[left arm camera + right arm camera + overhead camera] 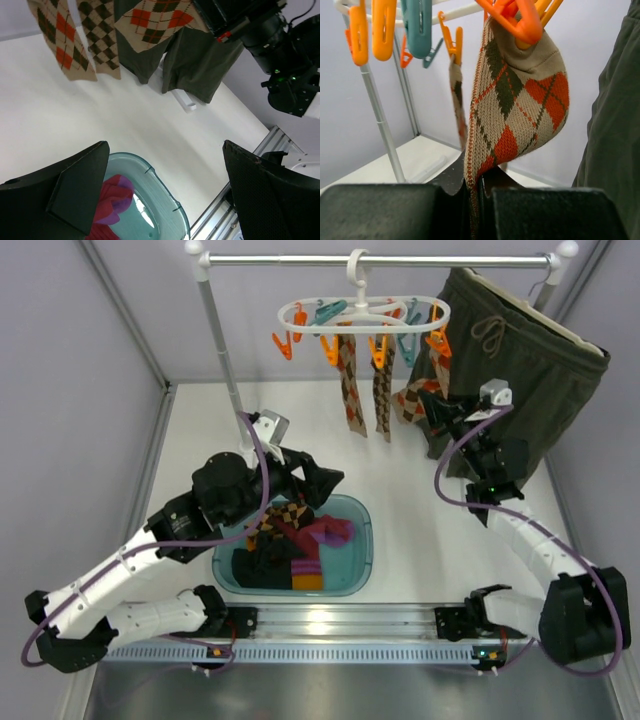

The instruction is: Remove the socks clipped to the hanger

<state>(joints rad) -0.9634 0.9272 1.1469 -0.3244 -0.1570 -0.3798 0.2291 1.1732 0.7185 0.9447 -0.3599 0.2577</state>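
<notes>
The white hanger [362, 312] hangs by its hook from the rack rail, with orange and teal pegs. Three argyle socks are clipped to it: two [347, 390] [383, 395] hang free. My right gripper [437, 405] is shut on the lower end of the third [418, 390]. In the right wrist view the jaws [481, 200] pinch this sock [515, 105], which an orange peg [520, 20] still holds. My left gripper [325, 480] is open and empty above the teal basin [360, 540]. The basin holds a black sock [265, 565], an argyle sock [285, 512] and a purple-orange sock [325, 532].
Olive-green shorts [520, 370] hang at the rail's right end, just behind my right arm. The rack's left pole [222, 350] stands behind my left arm. In the left wrist view the basin rim [160, 200] lies below the open fingers [75, 195]. White walls enclose the table.
</notes>
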